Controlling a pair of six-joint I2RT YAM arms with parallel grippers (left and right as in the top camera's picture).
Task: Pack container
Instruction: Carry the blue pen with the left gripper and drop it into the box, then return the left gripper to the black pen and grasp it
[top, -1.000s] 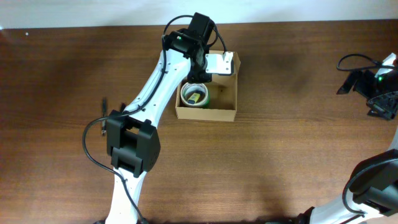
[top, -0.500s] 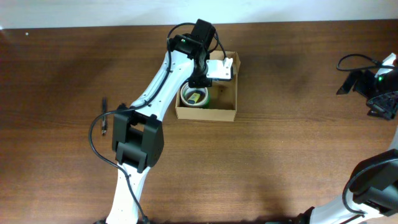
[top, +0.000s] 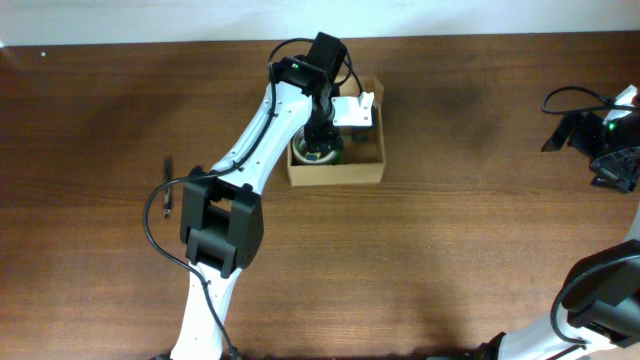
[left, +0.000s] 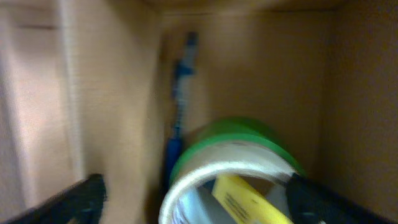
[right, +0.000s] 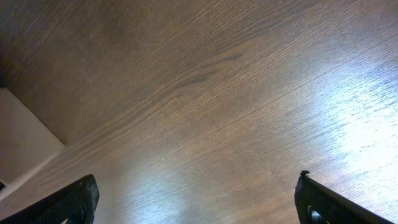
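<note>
Toward the far middle of the table (top: 450, 260), the container (top: 337, 176) sits with its top open, and the left arm (top: 255, 140) stretches from the near-left edge diagonally up to it, elbow bent low and wrist tipped down over the box's left half. Seen from the wrist, the left gripper (left: 199, 198) is inside the box with its fingers spread wide and released, one on each side of a green tape roll (left: 233, 140), holding nothing. A yellow item (left: 245, 202) lies within the roll's core, and a blue pen-like object (left: 180, 106) leans by the cardboard wall, too blurred to name. From overhead the wrist hides most of the box's contents. At the table's right edge, the right gripper (right: 196, 199) hovers with its fingers wide apart above bare wood; that arm is partly cut off by the frame.
</note>
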